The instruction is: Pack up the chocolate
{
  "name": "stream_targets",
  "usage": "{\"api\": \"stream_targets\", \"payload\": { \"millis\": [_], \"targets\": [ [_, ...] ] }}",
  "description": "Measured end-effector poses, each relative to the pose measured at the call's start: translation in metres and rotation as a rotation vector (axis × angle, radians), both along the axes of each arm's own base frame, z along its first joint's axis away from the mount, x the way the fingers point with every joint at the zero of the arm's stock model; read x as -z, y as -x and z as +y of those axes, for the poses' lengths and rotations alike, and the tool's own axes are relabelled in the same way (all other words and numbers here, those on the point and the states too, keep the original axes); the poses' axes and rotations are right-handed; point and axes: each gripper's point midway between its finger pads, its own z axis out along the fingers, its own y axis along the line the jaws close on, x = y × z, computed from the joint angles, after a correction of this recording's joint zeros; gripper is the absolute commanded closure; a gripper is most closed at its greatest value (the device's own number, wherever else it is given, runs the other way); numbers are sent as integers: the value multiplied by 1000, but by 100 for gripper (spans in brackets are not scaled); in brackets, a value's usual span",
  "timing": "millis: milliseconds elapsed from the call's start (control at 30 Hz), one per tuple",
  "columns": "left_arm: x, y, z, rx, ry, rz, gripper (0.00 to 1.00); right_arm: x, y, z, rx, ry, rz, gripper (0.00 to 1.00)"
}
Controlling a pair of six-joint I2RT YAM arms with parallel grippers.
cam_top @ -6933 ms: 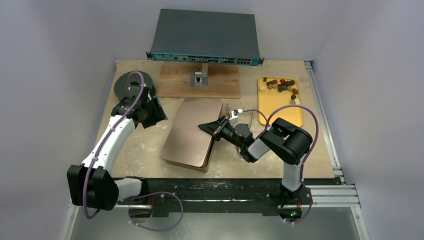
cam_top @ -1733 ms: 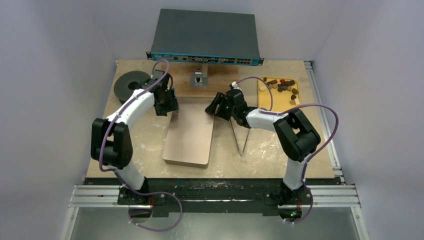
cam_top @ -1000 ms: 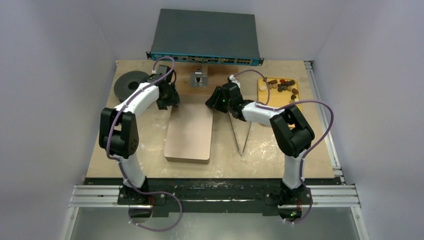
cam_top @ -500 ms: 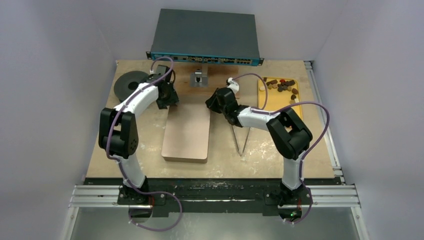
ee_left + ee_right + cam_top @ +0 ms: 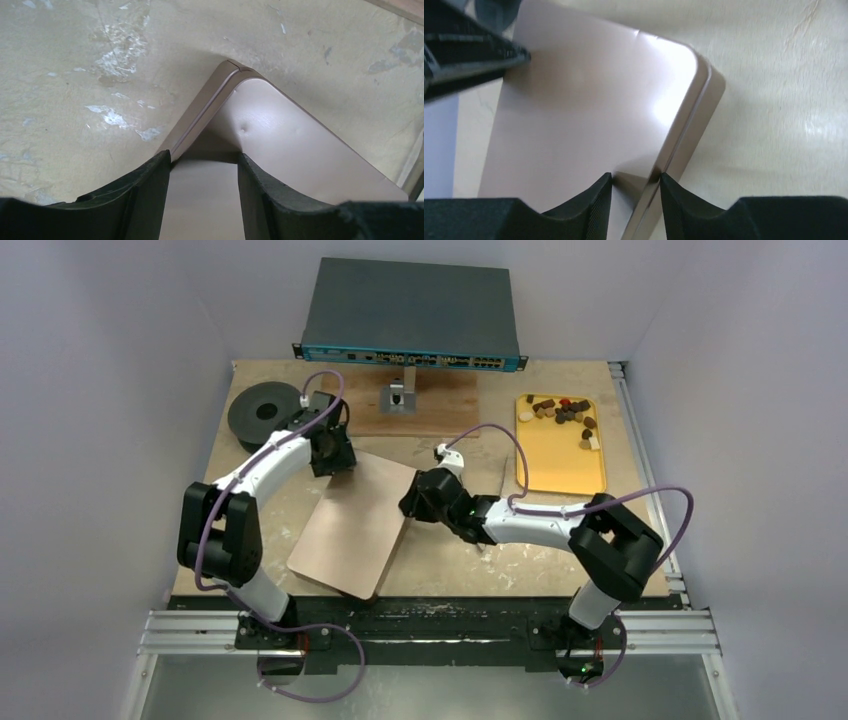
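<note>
Rose-brown and closed, the box (image 5: pixel 352 530) lies askew between the arms, closer to the near edge of the table (image 5: pixel 450 575) than to the far one. We have the left gripper (image 5: pixel 332 455) on the box's far corner and the right gripper (image 5: pixel 413 502) on its right-hand edge. In each wrist view the fingers stand close together with the box's rim between them, so we judge both clamped on the box and on nothing else. Holding it at two points lets us turn and set it down without it pivoting, ready for the lid to come off. The chocolate (image 5: pixel 562 412) sits untouched at the far end of the yellow tray (image 5: pixel 565 465), by the far right corner.
</note>
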Motion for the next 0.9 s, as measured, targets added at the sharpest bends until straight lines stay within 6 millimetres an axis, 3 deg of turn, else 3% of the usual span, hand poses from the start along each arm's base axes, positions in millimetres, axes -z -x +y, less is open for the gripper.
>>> {"api": "stream_targets", "payload": {
  "millis": [133,167,233,400,467,567,700,800,900],
  "targets": [
    [-1,4,-10,29,11,7,51,-1,17,-7,-46,59,36,58],
    [-1,4,-13,36,15,11,51,-2,18,-10,-54,80,41,60],
    [-1,6,-17,46,23,21,51,-8,18,-15,-70,131,44,75],
    [-2,5,-19,54,19,43,51,-45,-1,-14,-87,228,-15,92],
    [-2,6,-19,58,17,50,51,-65,-11,-6,-90,232,-54,93],
    [-2,6,-19,61,15,57,51,-76,-21,2,-92,244,-85,94],
    [-2,5,-19,70,10,60,51,-49,-30,-4,-84,323,-59,98],
    [-2,5,-19,73,8,63,51,-8,-42,-17,-58,383,-6,100],
    [-1,6,-19,76,6,71,51,-4,-61,-26,-2,348,-14,100]
  ]
}}
